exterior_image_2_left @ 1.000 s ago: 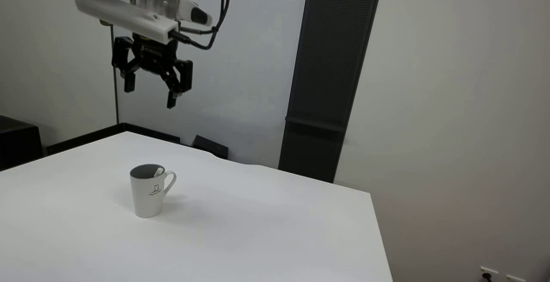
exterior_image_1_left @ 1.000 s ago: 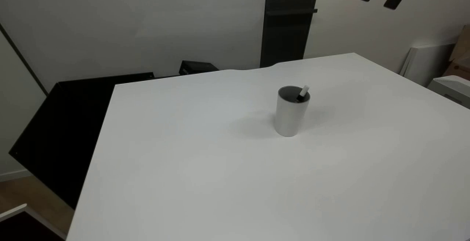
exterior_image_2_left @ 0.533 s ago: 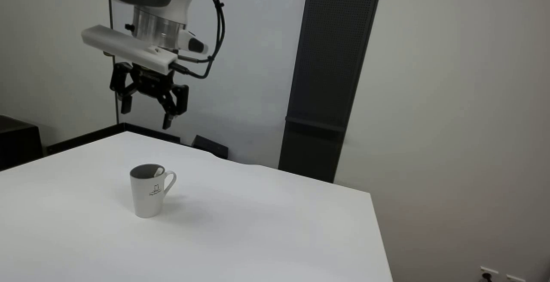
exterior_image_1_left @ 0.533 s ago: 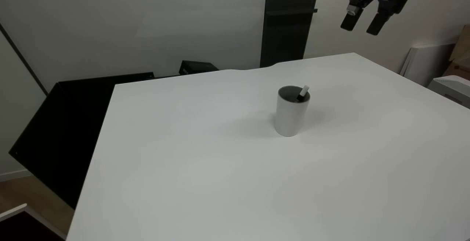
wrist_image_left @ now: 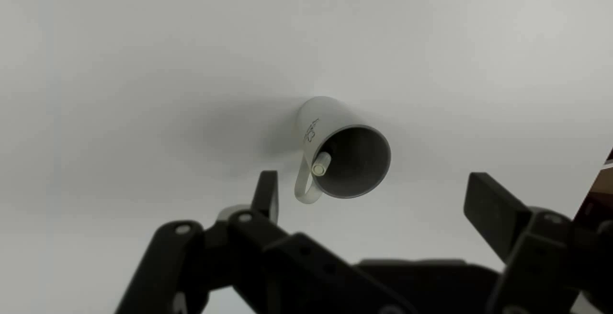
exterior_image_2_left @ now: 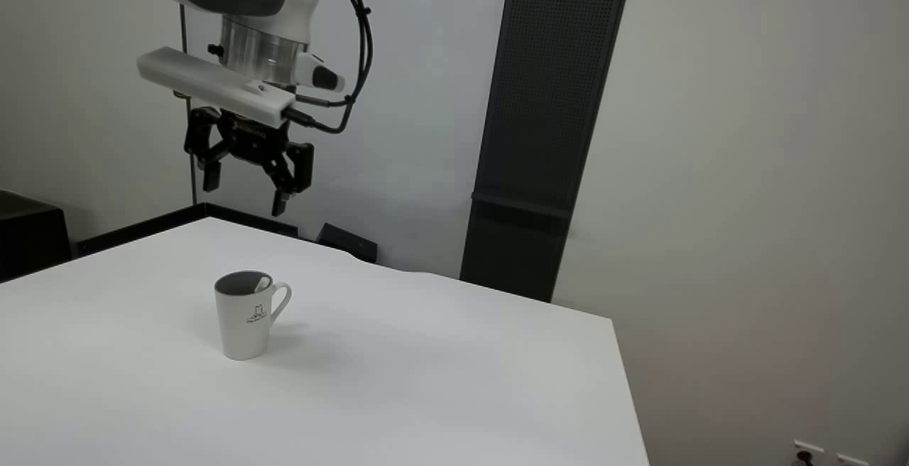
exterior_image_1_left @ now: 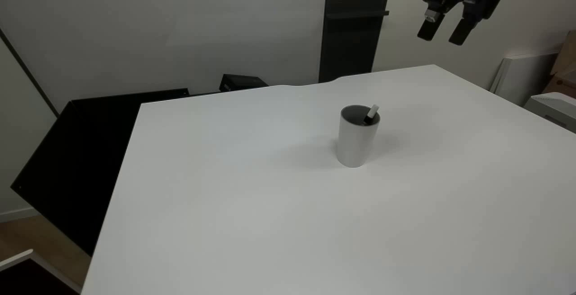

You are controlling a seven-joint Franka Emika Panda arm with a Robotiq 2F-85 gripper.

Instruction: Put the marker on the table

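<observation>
Marker (exterior_image_1_left: 373, 111) observed leaning inside the mug (exterior_image_2_left: 241, 327), table (exterior_image_1_left: 225, 196) beneath it, my gripper (exterior_image_2_left: 245, 194) higher than the mug, jaws parted.

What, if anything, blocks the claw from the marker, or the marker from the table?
Nothing visible stands between the open gripper and the marker. The mug around its lower part bars it from the table, so it probably needs lifting out first.
</observation>
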